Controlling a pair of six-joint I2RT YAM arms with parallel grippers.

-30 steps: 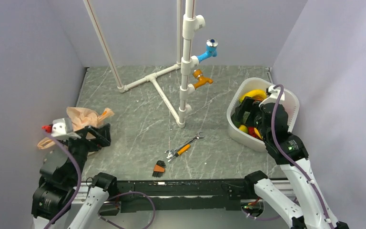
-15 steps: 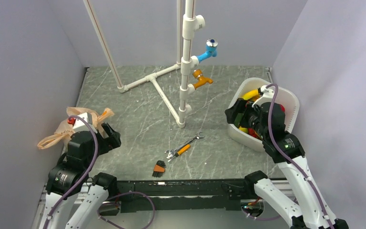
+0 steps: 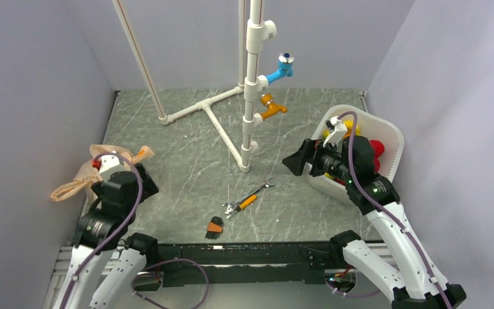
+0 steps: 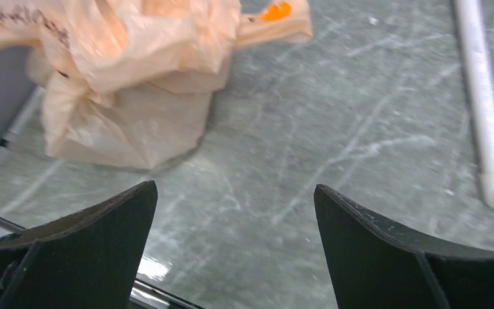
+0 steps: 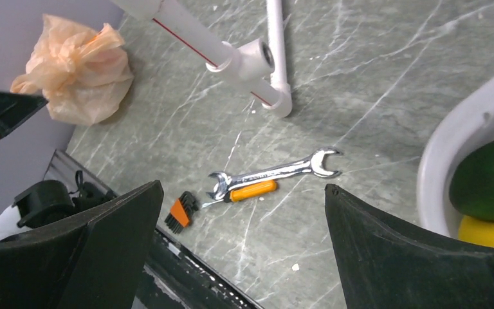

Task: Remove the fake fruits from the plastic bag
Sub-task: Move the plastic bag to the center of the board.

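The peach-orange plastic bag lies crumpled at the table's left edge; it also shows in the left wrist view and the right wrist view. What it holds is hidden. My left gripper is open and empty just right of the bag, over bare table. My right gripper is open and empty, left of the white basket, over the table. A red fruit and yellow fruit lie in the basket.
The white slotted basket stands at the right, with a green fruit in it. A wrench with an orange-handled tool and a hex key set lie mid-front. A white pipe stand with taps rises at the centre back.
My right gripper has moved away from above the basket and swung left over the table, uncovering the red fruit. My left arm has come down beside the bag and turned toward the table.
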